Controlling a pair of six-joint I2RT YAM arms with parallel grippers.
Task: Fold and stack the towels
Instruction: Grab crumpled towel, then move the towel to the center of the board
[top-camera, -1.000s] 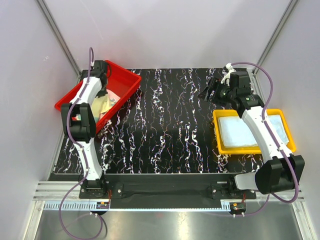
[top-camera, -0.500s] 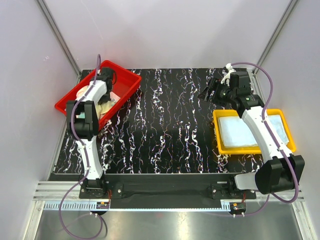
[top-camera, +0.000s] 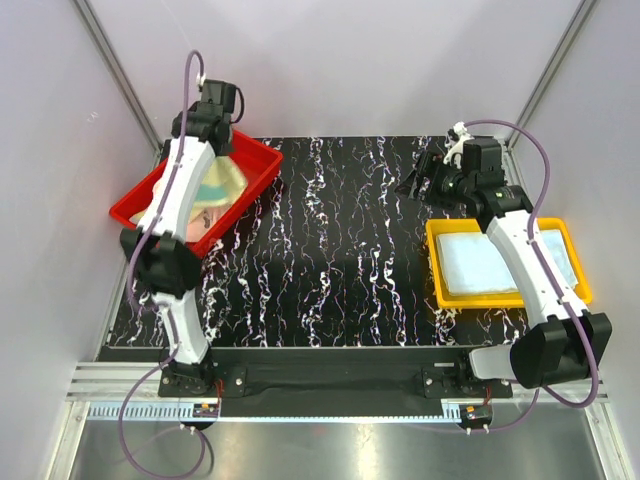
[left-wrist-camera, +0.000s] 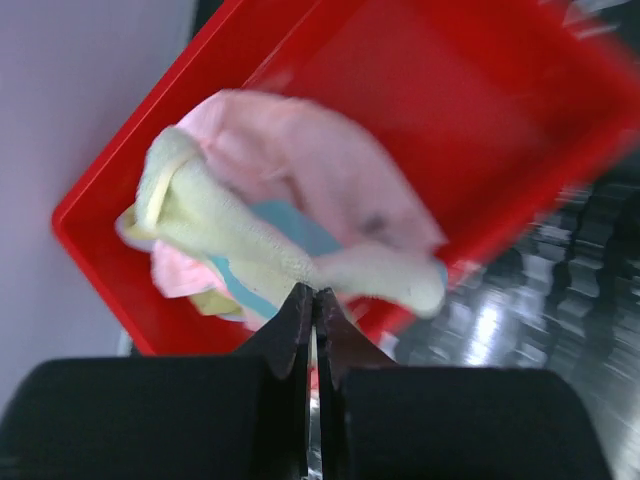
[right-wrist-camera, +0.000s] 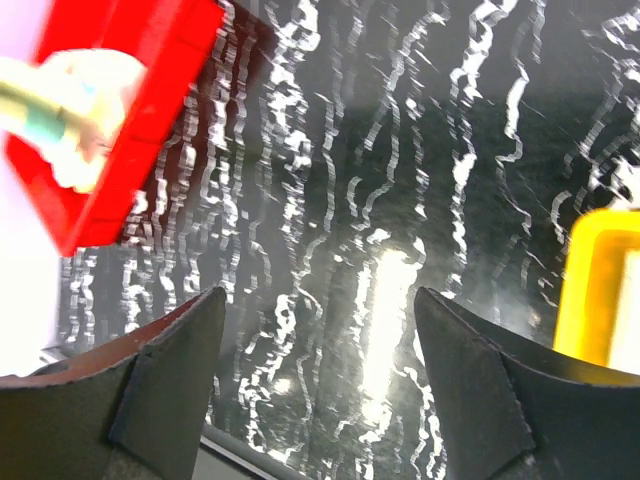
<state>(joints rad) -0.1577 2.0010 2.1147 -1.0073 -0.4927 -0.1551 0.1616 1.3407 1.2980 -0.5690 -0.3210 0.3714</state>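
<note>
Left claw (left-wrist-camera: 313, 295) clamped on towels (left-wrist-camera: 300, 190) above red tray (left-wrist-camera: 480, 90); right claw (right-wrist-camera: 318, 300) apart.

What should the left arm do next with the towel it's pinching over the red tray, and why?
Probably carry the yellow-green towel right, out over the marbled table, and lay it flat. The left jaws look shut on it, and it hangs bunched above the red tray.

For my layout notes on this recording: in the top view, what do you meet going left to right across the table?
Red tray (towels and left hand overlap it, so they are not ordered) → right hand → yellow tray with a pale towel inside.
</note>
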